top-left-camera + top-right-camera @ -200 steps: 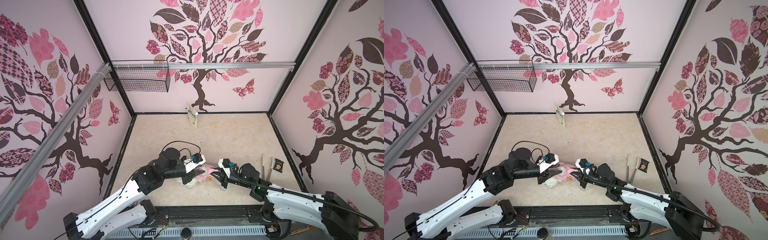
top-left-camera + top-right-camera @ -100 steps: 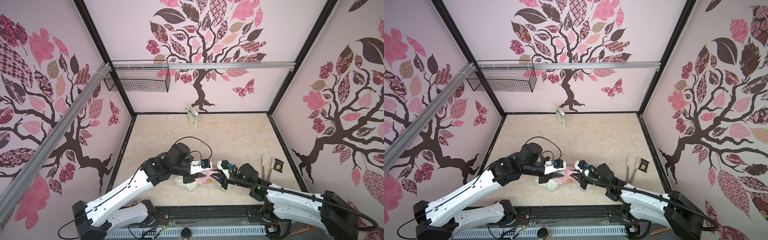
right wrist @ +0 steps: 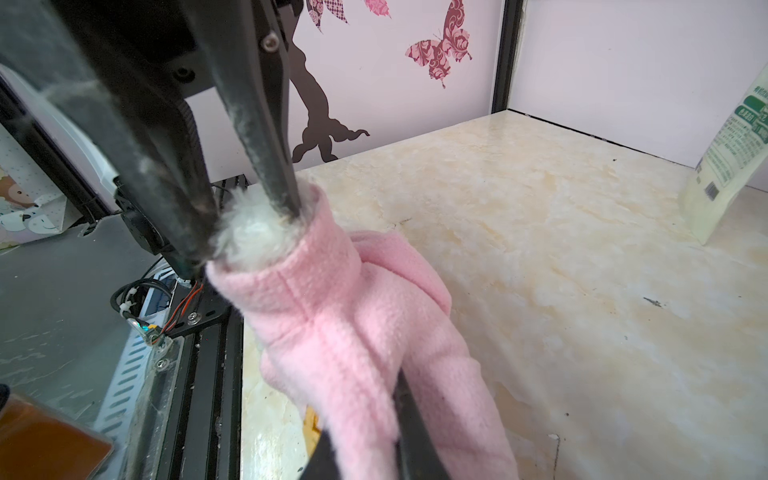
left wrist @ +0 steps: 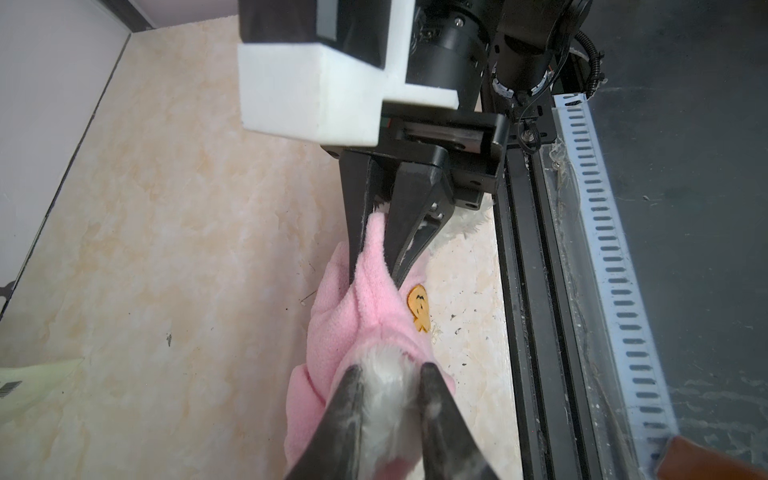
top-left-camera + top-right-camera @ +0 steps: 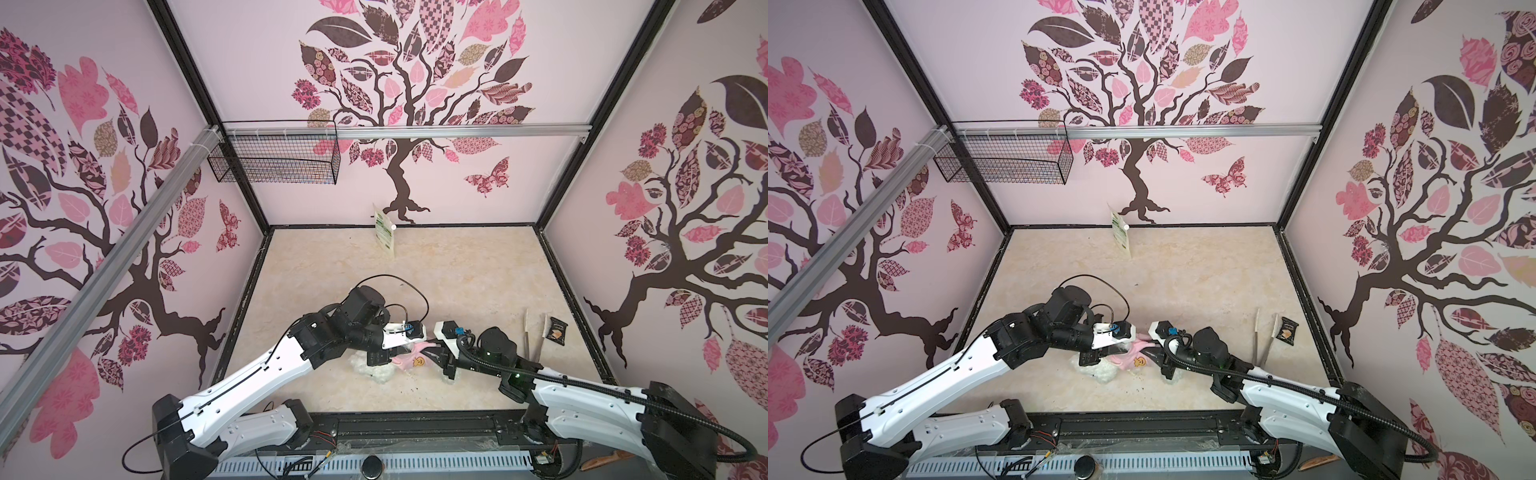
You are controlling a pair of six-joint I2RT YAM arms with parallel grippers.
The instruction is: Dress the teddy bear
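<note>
Table (image 5: 457,270): cream marble top, mostly bare; work confined to the near centre.
Left gripper (image 4: 390,376): closing on a white furry limb of the bear (image 4: 388,365) where it emerges from a pink cuff.
Right gripper (image 4: 374,249): clenched on a fold of the pink top (image 4: 365,307), opposite the left.
Bear: lying at near centre between both grippers, mostly covered; white fur showing at (image 5: 376,372) and (image 5: 1102,372).
Top: bunched, stretched between the two grippers; yellow patch (image 4: 417,307) facing up.
Judged step: drawing a limb through a sleeve.
Recommended: hold the limb firm with the left, pull the fabric back along it with the right, slowly and in line with the sleeve; avoid twisting, avoid pinching fur and fleece together.
</note>
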